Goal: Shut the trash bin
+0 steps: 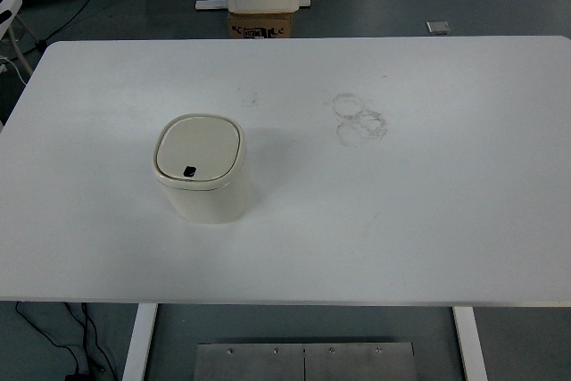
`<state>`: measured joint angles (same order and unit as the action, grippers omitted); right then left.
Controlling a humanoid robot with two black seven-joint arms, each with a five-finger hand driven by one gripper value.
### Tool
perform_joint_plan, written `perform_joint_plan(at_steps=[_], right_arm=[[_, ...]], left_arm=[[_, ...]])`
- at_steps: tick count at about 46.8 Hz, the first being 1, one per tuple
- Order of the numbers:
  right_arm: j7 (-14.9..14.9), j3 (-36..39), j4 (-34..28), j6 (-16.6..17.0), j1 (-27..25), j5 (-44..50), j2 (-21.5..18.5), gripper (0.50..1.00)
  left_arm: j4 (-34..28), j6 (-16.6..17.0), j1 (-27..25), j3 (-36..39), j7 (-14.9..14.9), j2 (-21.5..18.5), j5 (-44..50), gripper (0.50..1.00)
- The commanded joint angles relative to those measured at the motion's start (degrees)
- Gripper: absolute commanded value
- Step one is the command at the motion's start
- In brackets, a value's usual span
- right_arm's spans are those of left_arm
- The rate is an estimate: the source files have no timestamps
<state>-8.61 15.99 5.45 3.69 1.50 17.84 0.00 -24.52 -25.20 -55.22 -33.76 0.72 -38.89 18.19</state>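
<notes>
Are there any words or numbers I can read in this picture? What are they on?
Cardboard box on the floor past the table: it bears dark print, too small and blurred to read.
Trash bin: no words, only a small dark button on its lid.
Nothing else carries writing; the rings on the table are smudges.

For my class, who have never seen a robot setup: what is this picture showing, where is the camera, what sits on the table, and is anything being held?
The picture comes from a camera high on the robot's head, looking down over a white table. The robot's two arms are out of view, so nothing is held. One thing stands on the table, left of centre: a small cream trash bin. Its lid lies flat, seemingly shut, with a small dark button near its front edge. Faint ring marks stain the tabletop. A cardboard box sits on the floor beyond.
</notes>
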Motion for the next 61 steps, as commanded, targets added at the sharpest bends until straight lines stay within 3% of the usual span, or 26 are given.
perform_joint_plan(at_steps=[1, 18, 31, 61], right_arm=[[0.0, 0.0, 0.0, 0.0, 0.0, 0.0, 0.0, 0.991], [0.0, 0.0, 0.0, 0.0, 0.0, 0.0, 0.0, 0.991], [0.0, 0.0, 0.0, 0.0, 0.0, 0.0, 0.0, 0.991], [0.0, 0.0, 0.0, 0.0, 0.0, 0.0, 0.0, 0.991]], left_arm=[[-0.1, 0.1, 1.0, -0.9, 1.0, 0.0, 0.6, 1.000], [4.8, -0.3, 4.1, -3.5, 1.2, 3.9, 1.8, 1.000], [5.3, -1.1, 8.0, -7.5, 1.2, 6.5, 2.9, 1.000], [5.4, -1.7, 9.5, -7.5, 1.2, 7.4, 2.4, 1.000]])
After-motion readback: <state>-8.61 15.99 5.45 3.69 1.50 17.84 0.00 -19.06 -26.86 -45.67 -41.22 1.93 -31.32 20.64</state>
